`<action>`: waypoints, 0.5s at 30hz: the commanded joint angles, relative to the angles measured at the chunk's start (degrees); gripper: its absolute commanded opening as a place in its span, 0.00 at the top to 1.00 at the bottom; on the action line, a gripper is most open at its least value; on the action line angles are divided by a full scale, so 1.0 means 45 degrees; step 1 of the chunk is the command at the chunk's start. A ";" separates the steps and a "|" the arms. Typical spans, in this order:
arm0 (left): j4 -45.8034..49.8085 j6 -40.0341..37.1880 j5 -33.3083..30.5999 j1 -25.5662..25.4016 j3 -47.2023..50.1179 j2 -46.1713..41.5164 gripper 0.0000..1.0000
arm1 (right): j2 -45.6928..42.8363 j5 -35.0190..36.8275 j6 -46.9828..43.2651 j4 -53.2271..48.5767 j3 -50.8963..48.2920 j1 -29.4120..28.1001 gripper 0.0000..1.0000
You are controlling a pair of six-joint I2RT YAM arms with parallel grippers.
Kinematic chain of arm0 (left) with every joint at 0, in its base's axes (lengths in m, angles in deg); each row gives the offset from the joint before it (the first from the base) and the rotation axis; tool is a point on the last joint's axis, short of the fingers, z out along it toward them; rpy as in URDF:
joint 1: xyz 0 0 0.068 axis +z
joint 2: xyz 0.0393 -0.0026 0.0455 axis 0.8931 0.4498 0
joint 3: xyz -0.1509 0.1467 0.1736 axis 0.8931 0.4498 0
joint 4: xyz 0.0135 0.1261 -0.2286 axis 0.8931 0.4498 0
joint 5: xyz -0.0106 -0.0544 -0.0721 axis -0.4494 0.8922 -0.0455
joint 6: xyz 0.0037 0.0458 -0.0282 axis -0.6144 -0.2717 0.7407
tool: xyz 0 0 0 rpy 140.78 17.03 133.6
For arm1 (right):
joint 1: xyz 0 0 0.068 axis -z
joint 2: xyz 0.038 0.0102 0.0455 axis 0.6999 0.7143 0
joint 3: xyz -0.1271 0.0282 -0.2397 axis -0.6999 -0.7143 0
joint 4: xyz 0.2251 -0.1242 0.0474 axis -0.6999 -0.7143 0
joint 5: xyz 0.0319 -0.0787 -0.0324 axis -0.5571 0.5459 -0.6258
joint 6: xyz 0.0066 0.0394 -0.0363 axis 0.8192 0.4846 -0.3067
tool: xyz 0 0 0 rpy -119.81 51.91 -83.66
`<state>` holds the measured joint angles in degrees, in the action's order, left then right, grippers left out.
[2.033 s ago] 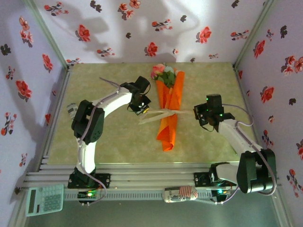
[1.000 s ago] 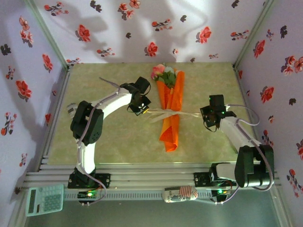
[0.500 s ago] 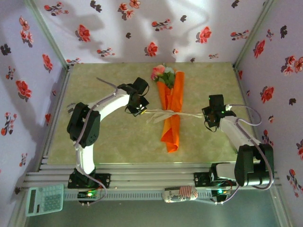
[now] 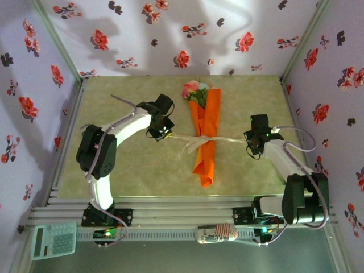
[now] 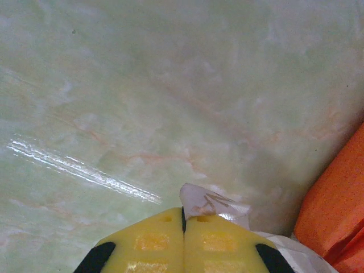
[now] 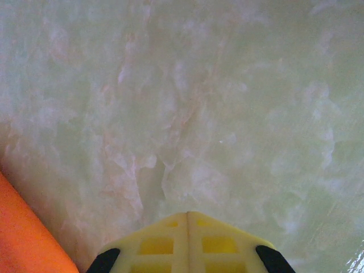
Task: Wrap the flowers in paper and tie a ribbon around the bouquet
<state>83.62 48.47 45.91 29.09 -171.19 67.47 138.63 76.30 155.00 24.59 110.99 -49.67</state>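
Two ends of the ribbon [image 4: 227, 140] leave the bouquet [image 4: 208, 116] at the middle of the desk [image 4: 125, 165], one pinched in my closed left claw [image 5: 183, 213], the other seemingly in my closed right claw [image 4: 253, 147], so pulling too hard may slip an end free or crush the paper [image 4: 205, 165].

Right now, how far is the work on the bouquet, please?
Done: the paper wraps the flowers into a bouquet. In hand: the ribbon crosses its middle, the left gripper shut on one end, the right gripper shut at the other. Left: probably tightening and finishing the knot.
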 commanded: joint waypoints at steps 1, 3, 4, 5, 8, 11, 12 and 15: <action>0.0749 -0.0359 -0.0948 0.0367 0.0245 -0.0397 1.00 | 0.0242 0.1218 -0.0231 -0.0294 0.0257 0.0202 1.00; 0.0744 -0.0359 -0.0921 0.0366 0.0246 -0.0378 1.00 | 0.0254 0.1228 -0.0199 -0.0318 0.0239 0.0206 1.00; 0.0746 -0.0374 -0.0935 0.0363 0.0236 -0.0370 1.00 | 0.0230 0.1277 -0.0210 -0.0371 0.0231 0.0194 1.00; 0.0793 -0.0396 -0.0972 0.0382 0.0246 -0.0361 1.00 | 0.0188 0.1365 -0.0232 -0.0450 0.0229 0.0197 1.00; 0.0785 -0.0379 -0.1013 0.0441 0.0379 -0.0397 1.00 | 0.0118 0.1606 -0.0335 -0.0616 0.0180 0.0230 1.00; 0.0711 -0.0341 -0.1042 0.0550 0.0639 -0.0547 1.00 | 0.0061 0.1610 -0.0310 -0.0622 0.0067 0.0340 1.00; 0.0671 -0.0347 -0.1038 0.0614 0.0717 -0.0591 1.00 | 0.0038 0.1610 -0.0320 -0.0602 0.0026 0.0375 1.00; 0.0663 -0.0416 -0.1041 0.0771 0.0827 -0.0719 1.00 | 0.0051 0.1577 -0.0382 -0.0565 0.0024 0.0504 1.00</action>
<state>83.18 48.05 45.83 30.06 -168.68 66.83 139.31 77.11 154.54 24.20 110.99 -49.24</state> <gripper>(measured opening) 0.036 0.064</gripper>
